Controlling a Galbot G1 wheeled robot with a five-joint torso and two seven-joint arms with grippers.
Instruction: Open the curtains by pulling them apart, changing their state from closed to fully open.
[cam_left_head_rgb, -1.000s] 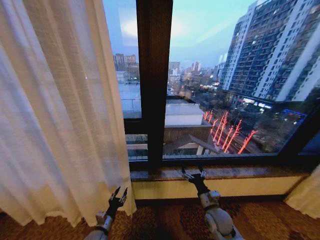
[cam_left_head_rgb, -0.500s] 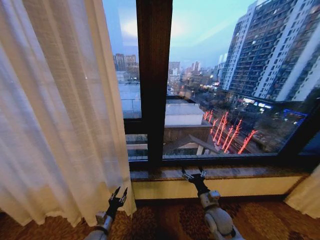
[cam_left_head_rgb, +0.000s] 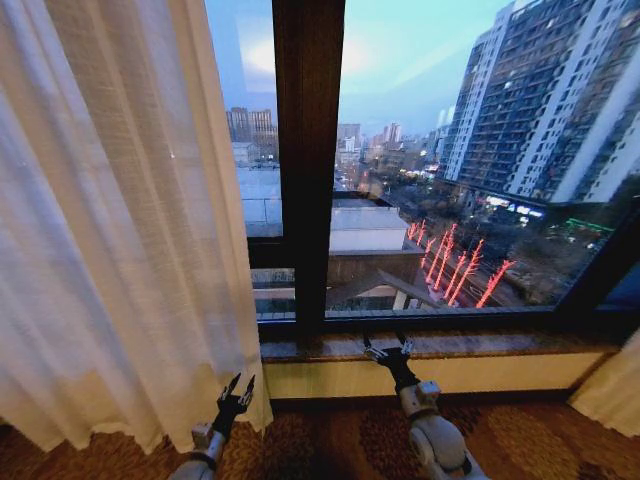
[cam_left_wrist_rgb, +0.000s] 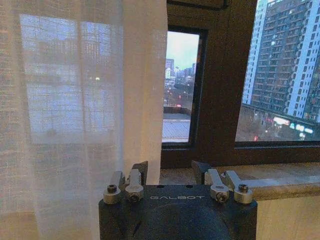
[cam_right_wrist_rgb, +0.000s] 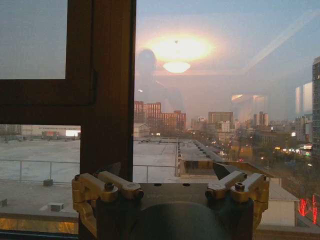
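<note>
Head view: the sheer white-cream pleated curtain panel (cam_left_head_rgb: 110, 220) hangs gathered at the robot's left, covering the left part of the window from top to floor, its denser cream hem band just above the patterned brown carpet (cam_left_head_rgb: 330, 440); a second piece of cream sheer fabric (cam_left_head_rgb: 612, 392) shows at the far right lower corner, beside the sill end; between the two, the glass stands uncovered, crossed by the dark brown wooden window mullion (cam_left_head_rgb: 308, 160) and looking onto city buildings at dusk.

Left gripper (cam_left_head_rgb: 238, 386): low in the head view, raised in front of the inner lower edge of the left panel, just beside or overlapping the fabric; contact cannot be told; its two dark fingers stand spread in a narrow V with nothing between them. From the left wrist view the same gripper (cam_left_wrist_rgb: 172, 170) shows its fingertips parted and empty, the sheer panel (cam_left_wrist_rgb: 75, 110) hanging close beyond on one side, the mullion and the stone-topped window sill (cam_left_wrist_rgb: 280, 175) on the other.

Right gripper (cam_left_head_rgb: 387, 350): extended forward to the sill (cam_left_head_rgb: 480, 345), its tips at the sill's near edge to the right of the mullion; fingers apart, holding nothing. In the right wrist view the gripper (cam_right_wrist_rgb: 170, 172) faces the glass with fingers spread wide, nothing gripped, the wooden mullion (cam_right_wrist_rgb: 107, 85) to the left.
</note>
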